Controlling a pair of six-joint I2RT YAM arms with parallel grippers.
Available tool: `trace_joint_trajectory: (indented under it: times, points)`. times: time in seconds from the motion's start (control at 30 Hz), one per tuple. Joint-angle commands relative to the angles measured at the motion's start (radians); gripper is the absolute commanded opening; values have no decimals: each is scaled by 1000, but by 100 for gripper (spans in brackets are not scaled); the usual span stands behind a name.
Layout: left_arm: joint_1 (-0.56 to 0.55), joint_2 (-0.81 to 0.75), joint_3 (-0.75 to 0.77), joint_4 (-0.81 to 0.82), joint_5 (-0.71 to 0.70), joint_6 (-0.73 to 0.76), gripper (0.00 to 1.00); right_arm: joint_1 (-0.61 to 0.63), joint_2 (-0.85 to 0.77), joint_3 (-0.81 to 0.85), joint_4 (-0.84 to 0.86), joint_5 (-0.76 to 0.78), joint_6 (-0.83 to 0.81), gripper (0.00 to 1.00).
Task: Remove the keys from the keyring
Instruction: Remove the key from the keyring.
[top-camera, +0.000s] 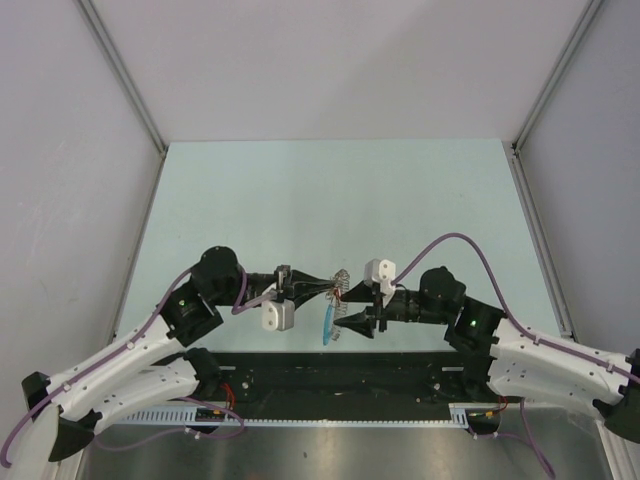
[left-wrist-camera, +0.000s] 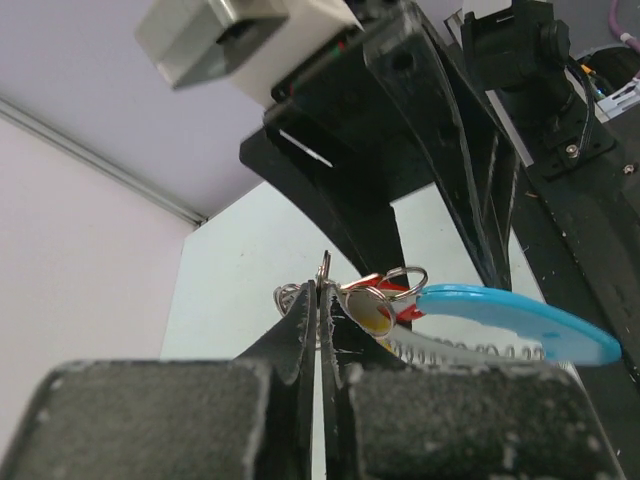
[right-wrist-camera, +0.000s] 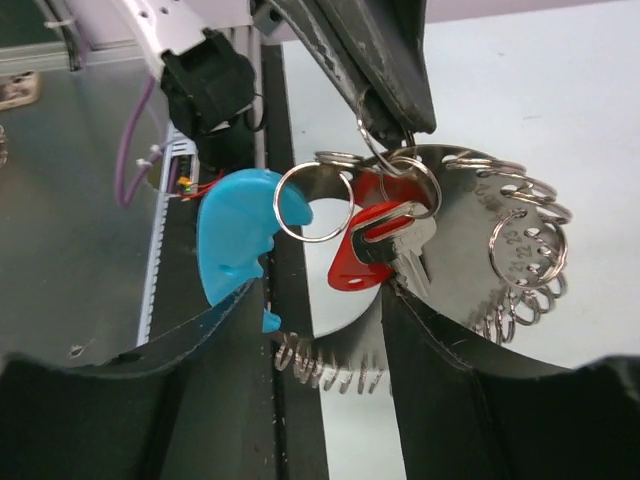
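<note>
keyring (right-wrist-camera: 520, 250) was clamped by the left pincer (left-wrist-camera: 320, 292) above the worktop's (top-camera: 330, 190) near edge, red key (right-wrist-camera: 365, 245) was flanked by the parted right pincer (right-wrist-camera: 325, 295)

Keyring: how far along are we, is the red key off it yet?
Not yet. Done: the left pincer is shut on the keyring, holding it up. In hand: the right pincer stands open, its fingers either side of the red key. Left: the key is still threaded on the keyring beside the blue tag; it has yet to be gripped and worked off.
</note>
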Motion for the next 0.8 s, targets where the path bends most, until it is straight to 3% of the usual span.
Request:
trace_joint_trajectory:
  times: [0.0,0.17,0.5,0.57,0.67,0.77]
  points:
    - [-4,-4,55,33,25,10,0,90,41,-8,149,311,-10,56]
    - [-4,-2,41,55,24,-2,0,162,50,-8,191,569,-39,49]
    - [-4,-10,26,56,14,-6,0,191,5,-47,249,623,-53,25]
    - [-4,-12,26,55,11,-6,0,196,9,-47,247,632,-58,25]
    - [-4,-12,24,52,13,-4,0,199,7,-47,253,640,-76,36]
    - [-4,-12,26,47,14,-2,0,200,5,-48,263,645,-96,38]
